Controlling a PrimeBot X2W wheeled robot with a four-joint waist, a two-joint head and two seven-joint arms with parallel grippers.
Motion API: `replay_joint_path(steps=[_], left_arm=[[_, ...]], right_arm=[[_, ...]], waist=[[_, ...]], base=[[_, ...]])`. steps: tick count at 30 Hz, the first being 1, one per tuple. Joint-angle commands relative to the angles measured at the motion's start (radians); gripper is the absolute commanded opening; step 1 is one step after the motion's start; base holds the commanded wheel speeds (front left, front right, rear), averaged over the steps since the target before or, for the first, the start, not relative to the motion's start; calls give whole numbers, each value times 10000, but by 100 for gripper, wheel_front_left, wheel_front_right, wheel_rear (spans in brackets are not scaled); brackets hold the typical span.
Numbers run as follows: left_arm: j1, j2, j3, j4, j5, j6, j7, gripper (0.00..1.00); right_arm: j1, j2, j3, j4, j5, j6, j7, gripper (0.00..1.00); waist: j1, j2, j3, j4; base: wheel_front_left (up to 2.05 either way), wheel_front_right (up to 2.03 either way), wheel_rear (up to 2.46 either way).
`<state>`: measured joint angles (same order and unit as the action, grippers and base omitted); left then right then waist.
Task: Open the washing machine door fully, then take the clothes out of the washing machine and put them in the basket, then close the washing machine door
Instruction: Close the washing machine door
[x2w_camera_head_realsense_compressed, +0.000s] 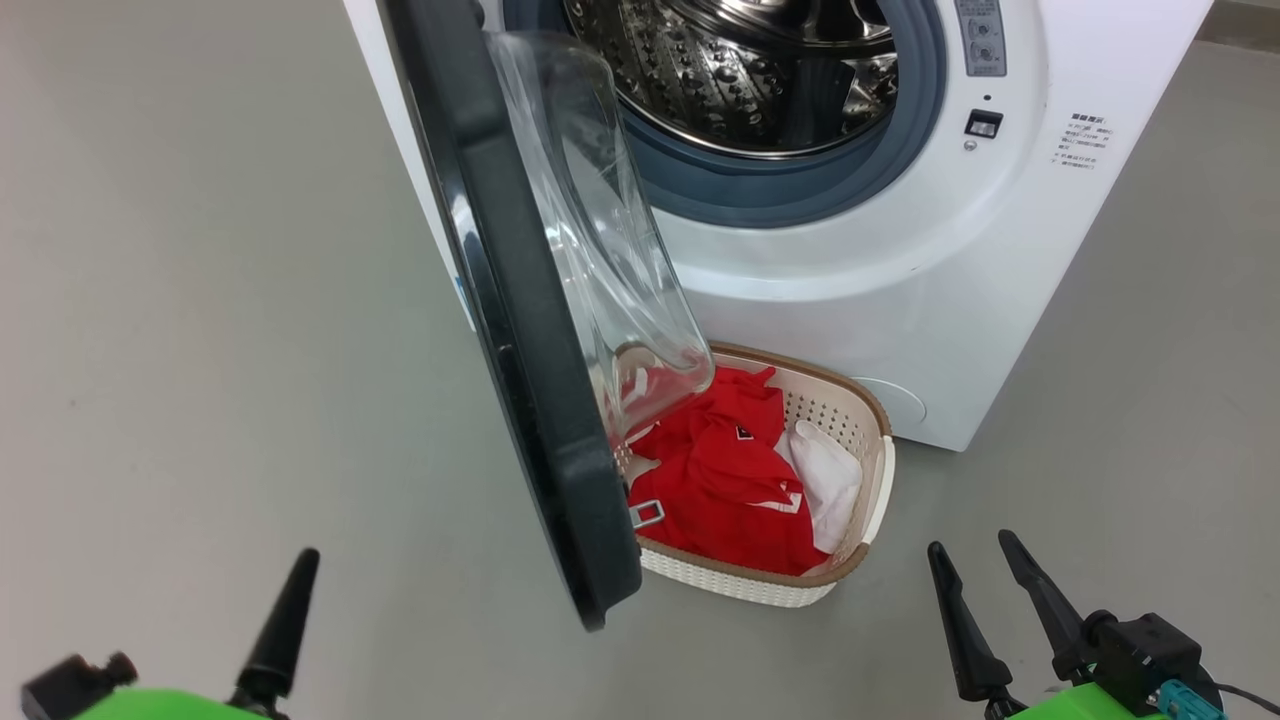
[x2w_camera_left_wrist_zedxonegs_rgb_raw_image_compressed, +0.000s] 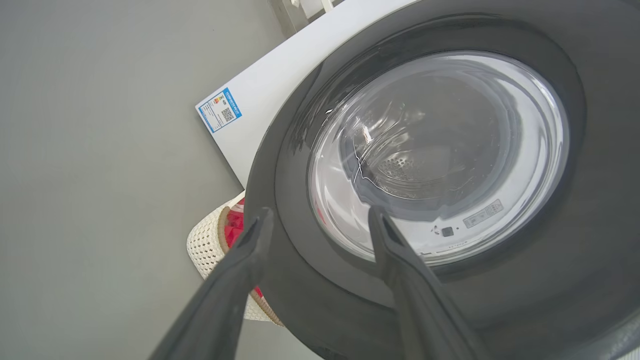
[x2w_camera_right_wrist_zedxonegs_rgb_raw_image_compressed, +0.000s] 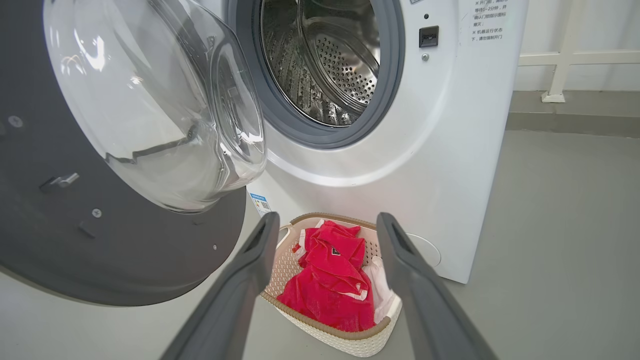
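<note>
Grey floor (x2w_camera_head_realsense_compressed: 150, 300) all around, white washer (x2w_camera_head_realsense_compressed: 900, 250) standing on it. At opening's left, door (x2w_camera_head_realsense_compressed: 520, 330) swung well out, edge-on in head view, glass bowl turned toward steel drum (x2w_camera_head_realsense_compressed: 740, 80). Blue-edged sticker (x2w_camera_left_wrist_zedxonegs_rgb_raw_image_compressed: 220, 110) on washer's front panel. Just in front of washer, partly under door, basket (x2w_camera_head_realsense_compressed: 840, 412) on floor. Inside it, red shirt (x2w_camera_head_realsense_compressed: 730, 490) heaped up, white cloth (x2w_camera_head_realsense_compressed: 830, 480) tucked against it at right end. Low at left, left gripper (x2w_camera_left_wrist_zedxonegs_rgb_raw_image_compressed: 320, 217) spread wide with nothing between fingers, apart from door; points at door's outer face in wrist view. Low at right, right gripper (x2w_camera_head_realsense_compressed: 970, 548) also spread wide and empty, near basket without touching; frames basket and shirt between fingers in wrist view.
</note>
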<state>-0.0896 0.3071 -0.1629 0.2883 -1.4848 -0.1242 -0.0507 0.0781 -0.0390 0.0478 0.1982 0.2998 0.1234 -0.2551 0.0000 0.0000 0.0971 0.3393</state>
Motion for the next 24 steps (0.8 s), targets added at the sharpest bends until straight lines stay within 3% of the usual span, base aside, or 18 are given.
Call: replay_joint_path(steps=[1, 7, 12, 17, 24], left_arm=[[-72, 294, 287, -164, 154, -65, -164, 100], [77, 618, -768, 92, 1048, -65, -1640, 100], [-23, 801, -1440, 516, 1929, -65, -2083, 100], [-5, 545, -1038, 733, 4087, -65, -2106, 100], [242, -304, -32, 648, 7342, -65, -2108, 100]], right_arm=[[-255, -112, 288, -195, 42, 73, -67, 100], [-275, -112, 334, -181, 75, 73, -67, 100], [-320, -112, 331, -167, 76, 73, -67, 100], [-348, -112, 313, -159, 76, 73, -67, 100], [-365, -112, 304, -171, 83, 73, -67, 100]], waist=[[0, 0, -17, -11], [0, 0, -20, -33], [0, 0, 12, -19], [0, 0, 22, -3], [0, 0, 40, 0]], base=[[0, 0, 0], [0, 0, 0], [0, 0, 0], [0, 0, 0], [0, 0, 0]])
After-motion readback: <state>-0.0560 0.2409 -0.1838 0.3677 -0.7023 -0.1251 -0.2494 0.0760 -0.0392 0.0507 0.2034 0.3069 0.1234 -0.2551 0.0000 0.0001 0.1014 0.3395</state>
